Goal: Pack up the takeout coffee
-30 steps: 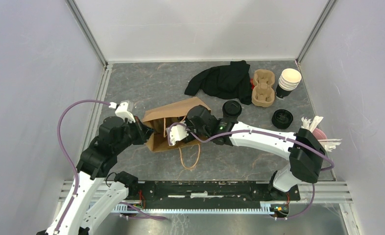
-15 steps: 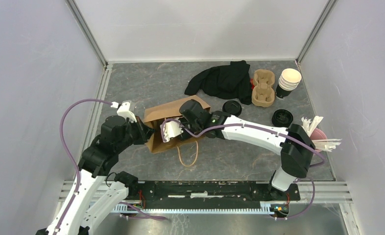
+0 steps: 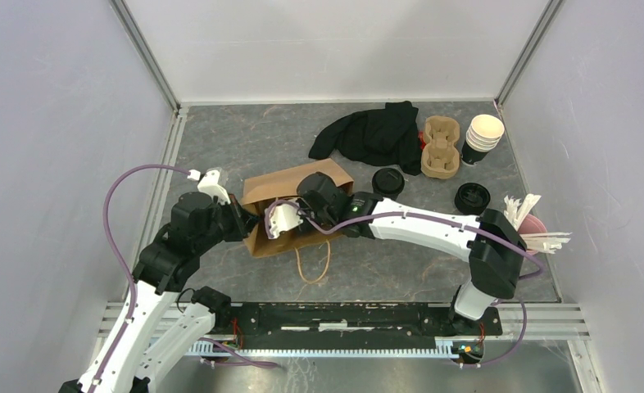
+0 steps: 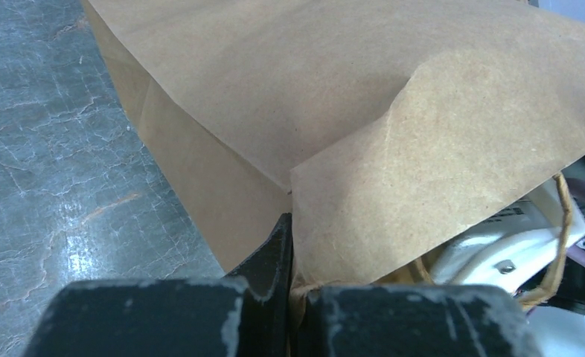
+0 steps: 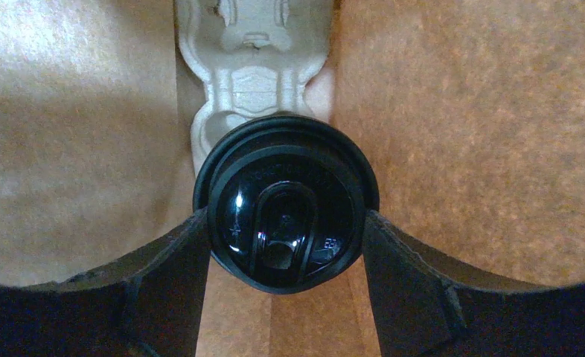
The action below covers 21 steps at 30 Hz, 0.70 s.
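A brown paper bag [image 3: 290, 187] stands upright on the grey table, mouth up. My left gripper [image 4: 293, 223] is shut on the bag's mouth edge [image 4: 349, 119], pinching the paper flap. My right gripper [image 5: 283, 223] reaches inside the bag [image 5: 461, 149] and is shut on a takeout coffee [image 5: 286, 201], a black cup with a glossy sip lid, one finger on each side. The cup sits at the near end of a pale pulp carrier [image 5: 252, 67] lying in the bag. In the top view the right fingers and the cup are hidden by the bag and the wrist.
Behind the bag lie a black cloth [image 3: 372, 135], a second pulp carrier [image 3: 439, 147] and a stack of lidless cups [image 3: 483, 135]. A lidded black cup and a loose black lid [image 3: 388, 180] [image 3: 472, 196] rest to the right. A pink holder of white sticks [image 3: 533, 223] stands at the right wall. The bag's twine handle [image 3: 315, 262] trails forward.
My right arm has pushed left, carrying the cup deeper into the bag. The left gripper has kept its pinch on the bag edge, nearly still.
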Each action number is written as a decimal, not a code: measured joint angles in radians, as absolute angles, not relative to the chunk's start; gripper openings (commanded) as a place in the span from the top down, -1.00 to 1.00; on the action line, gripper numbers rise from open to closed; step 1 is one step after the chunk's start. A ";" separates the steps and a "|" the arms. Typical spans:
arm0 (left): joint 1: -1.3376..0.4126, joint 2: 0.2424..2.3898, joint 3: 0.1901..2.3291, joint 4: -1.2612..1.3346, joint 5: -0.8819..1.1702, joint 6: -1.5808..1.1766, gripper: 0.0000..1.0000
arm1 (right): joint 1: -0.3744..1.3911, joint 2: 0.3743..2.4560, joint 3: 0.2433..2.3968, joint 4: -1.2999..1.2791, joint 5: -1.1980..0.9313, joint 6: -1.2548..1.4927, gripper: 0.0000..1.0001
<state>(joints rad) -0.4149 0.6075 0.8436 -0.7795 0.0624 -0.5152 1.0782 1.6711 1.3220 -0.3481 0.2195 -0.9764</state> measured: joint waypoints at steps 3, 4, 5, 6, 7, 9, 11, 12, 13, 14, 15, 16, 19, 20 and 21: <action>-0.415 0.607 0.844 -0.780 0.064 -0.515 0.93 | 1.077 1.671 1.270 -0.266 0.237 -0.986 1.00; -0.415 0.607 0.844 -0.780 0.064 -0.515 0.94 | 1.074 1.671 1.244 -0.237 0.237 -0.991 1.00; -0.415 0.607 0.844 -0.781 0.065 -0.515 0.94 | 1.071 1.671 1.231 -0.226 0.236 -0.992 1.00; -0.415 0.607 0.844 -0.781 0.066 -0.515 0.94 | 1.066 1.671 1.220 -0.218 0.234 -0.993 1.00; -0.415 0.607 0.844 -0.781 0.067 -0.515 0.94 | 1.061 1.671 1.217 -0.215 0.230 -0.993 1.00; -0.415 0.607 0.844 -0.782 0.066 -0.514 0.94 | 1.051 1.677 1.218 -0.194 0.225 -0.992 1.00; -0.415 0.608 0.844 -0.782 0.065 -0.514 0.95 | 1.044 1.682 1.218 -0.175 0.218 -0.992 1.00; -0.414 0.608 0.844 -0.783 0.065 -0.512 0.95 | 1.042 1.684 1.218 -0.170 0.214 -0.991 1.00; -0.415 0.608 0.844 -0.783 0.065 -0.510 0.95 | 1.039 1.684 1.218 -0.167 0.210 -0.991 1.00; -0.415 0.608 0.844 -0.783 0.065 -0.509 0.95 | 1.037 1.684 1.218 -0.165 0.204 -0.989 1.00; -0.415 0.608 0.844 -0.783 0.064 -0.508 0.95 | 1.034 1.684 1.218 -0.164 0.199 -0.988 1.00; -0.415 0.608 0.844 -0.783 0.064 -0.508 0.95 | 1.032 1.684 1.218 -0.163 0.195 -0.987 1.00; -0.415 0.608 0.844 -0.784 0.062 -0.507 0.95 | 1.026 1.684 1.218 -0.162 0.184 -0.983 1.00; -0.415 0.608 0.844 -0.784 0.062 -0.507 0.96 | 1.025 1.684 1.218 -0.162 0.182 -0.981 1.00; -0.415 0.608 0.844 -0.784 0.062 -0.507 0.95 | 1.023 1.684 1.218 -0.162 0.178 -0.977 1.00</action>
